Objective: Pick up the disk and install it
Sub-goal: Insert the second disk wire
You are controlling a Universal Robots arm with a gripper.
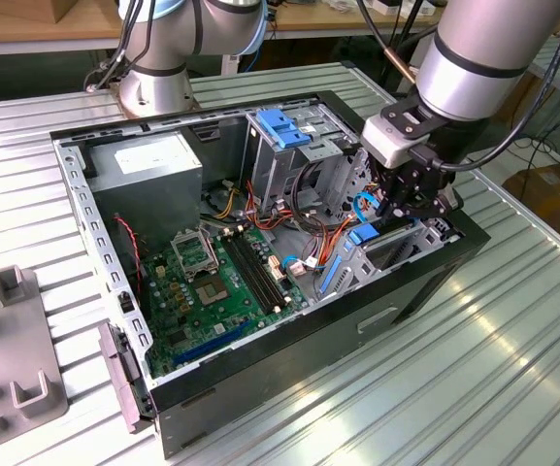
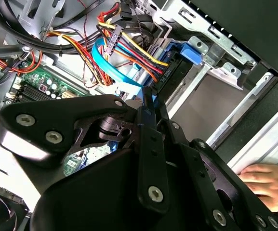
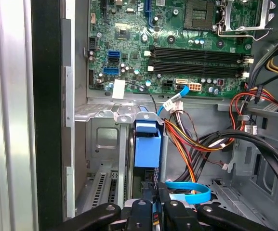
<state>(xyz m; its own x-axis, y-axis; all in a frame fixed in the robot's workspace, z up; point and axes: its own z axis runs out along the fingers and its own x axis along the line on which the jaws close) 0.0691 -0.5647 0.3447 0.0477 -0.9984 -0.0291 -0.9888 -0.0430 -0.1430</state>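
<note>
Exterior view: open PC case (image 1: pixel 260 383) lies on the ribbed counter (image 1: pixel 474 369), with the claw (image 1: pixel 411 209) down in the drive bay (image 1: pixel 396 248) at the case's 3 o'clock. First wrist view: the disk (image 3: pixel 147 144) stands on edge in the bay slot, blue rail facing the camera, directly under the claw. Claw state: nearly closed; whether it's gripping anything, can't tell. My read is pickup done and insertion under way or nearly seated; full seating unconfirmed. The case also holds the motherboard (image 1: pixel 223 277) at centre, power supply (image 1: pixel 148 170) at 10 o'clock, blue-handled cage (image 1: pixel 284 131) at 12 o'clock, and a cable bundle (image 1: pixel 309 228). Second wrist view: a person's hand (image 2: pixel 266 183) lies outside the case.
</note>
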